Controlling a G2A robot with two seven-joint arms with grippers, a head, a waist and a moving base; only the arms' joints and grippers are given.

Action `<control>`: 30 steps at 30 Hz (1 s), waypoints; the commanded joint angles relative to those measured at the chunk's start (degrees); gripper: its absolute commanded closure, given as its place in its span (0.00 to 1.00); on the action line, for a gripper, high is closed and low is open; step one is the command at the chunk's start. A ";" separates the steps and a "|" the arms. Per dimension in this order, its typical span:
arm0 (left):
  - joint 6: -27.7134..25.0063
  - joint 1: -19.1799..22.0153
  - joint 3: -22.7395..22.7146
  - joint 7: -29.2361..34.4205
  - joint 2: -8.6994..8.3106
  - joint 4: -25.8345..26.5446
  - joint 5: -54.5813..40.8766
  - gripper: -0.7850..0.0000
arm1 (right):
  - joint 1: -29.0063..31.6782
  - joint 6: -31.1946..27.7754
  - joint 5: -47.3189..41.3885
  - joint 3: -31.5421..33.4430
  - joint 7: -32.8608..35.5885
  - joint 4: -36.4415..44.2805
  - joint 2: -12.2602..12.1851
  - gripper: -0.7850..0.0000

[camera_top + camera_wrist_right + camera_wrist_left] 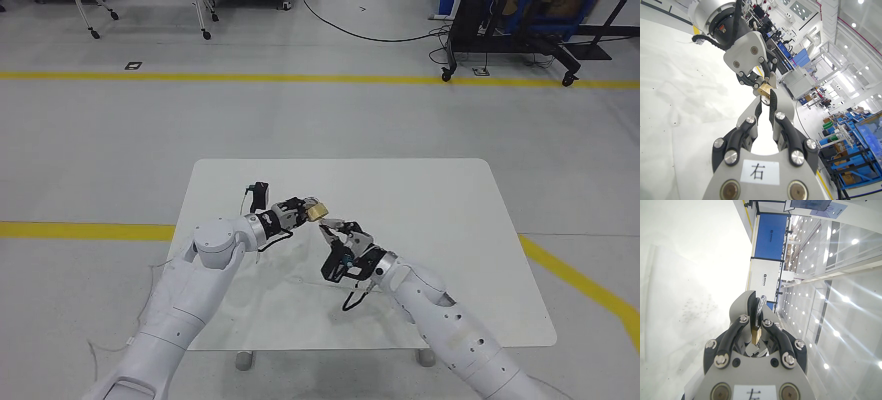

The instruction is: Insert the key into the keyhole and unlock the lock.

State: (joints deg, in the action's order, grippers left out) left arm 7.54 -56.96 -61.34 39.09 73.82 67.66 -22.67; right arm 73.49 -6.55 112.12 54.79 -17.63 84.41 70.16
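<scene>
— Where is the lock point(764, 88) hanging?
— Above the tabletop point(430, 200), left of the middle. The left pincer point(758, 308) is clamping it.
— And the key point(764, 98)?
— The right pincer point(765, 101) is closing around it, not yet pinching it, at the lock's underside. I cannot tell how deep it is sitting.
— Advice?
— Probably keeping the shaft in line, seating it fully, then twisting while the left is bracing.

The lock point(764, 89) is brass-gold, the key point(764, 98) silver, the table point(430, 200) white.
</scene>
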 commanded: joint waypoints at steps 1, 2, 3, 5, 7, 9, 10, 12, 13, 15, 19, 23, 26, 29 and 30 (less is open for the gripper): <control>0.03 0.01 0.00 0.07 0.01 -0.03 0.04 1.00 | -0.14 0.54 0.74 -0.21 0.69 0.02 0.10 0.90; 0.01 0.04 0.00 0.14 0.01 -0.02 0.12 1.00 | -0.17 0.75 1.07 -0.32 0.99 0.13 0.14 0.91; -0.03 0.04 -0.02 0.18 0.01 -0.05 0.15 1.00 | -0.16 0.89 1.24 -0.40 1.23 0.21 0.19 0.95; -0.06 0.04 -0.05 0.22 0.01 -0.07 0.17 1.00 | -0.14 1.08 1.57 -0.45 2.06 0.31 0.26 0.99; 0.01 0.06 -0.03 0.31 0.02 -0.08 0.24 1.00 | -0.13 1.16 1.83 -0.55 2.83 0.44 0.34 0.99; 0.03 0.07 -0.04 0.33 0.03 -0.09 0.26 1.00 | -0.15 1.16 2.03 -0.59 3.28 0.49 0.40 1.00; -0.05 0.07 -0.04 0.37 0.03 -0.07 0.33 1.00 | -0.12 1.14 1.95 -0.57 3.38 0.51 0.43 1.00; -0.25 0.04 -0.05 0.44 0.04 -0.03 0.38 1.00 | -0.03 0.98 1.22 -0.45 3.52 0.53 0.51 1.00; -0.48 0.06 -0.01 0.65 0.03 0.04 0.55 1.00 | 0.07 0.77 0.18 -0.34 3.25 0.58 0.57 1.00; -1.20 0.10 0.17 0.90 -0.01 0.20 1.44 1.00 | 0.45 -0.54 -5.20 0.37 0.94 0.40 0.75 1.00; -3.42 -0.23 0.10 0.90 -0.05 0.74 2.20 1.00 | 0.98 -7.92 -22.93 3.69 -7.32 -2.85 1.02 1.00; -5.29 -0.72 -0.27 0.46 -0.15 1.32 2.85 1.00 | -0.06 -17.44 -36.15 6.04 -12.39 -8.62 1.20 1.00; -5.95 -1.08 -0.41 0.24 -0.19 1.78 3.25 1.00 | -1.14 -21.22 -39.66 6.23 -13.23 -11.31 1.37 1.00; -6.12 -1.24 -0.50 0.06 -0.21 2.00 3.47 1.00 | -2.04 -22.96 -40.41 6.10 -13.44 -12.80 1.49 1.00; -6.16 -1.27 -0.54 -0.08 -0.21 2.04 3.51 1.00 | -2.26 -23.28 -40.06 6.00 -13.30 -13.01 1.49 0.76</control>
State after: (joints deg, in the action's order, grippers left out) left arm 1.41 -58.20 -61.85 39.11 73.60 69.65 -19.19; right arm 71.46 -29.60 71.67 60.88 -31.07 71.62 71.64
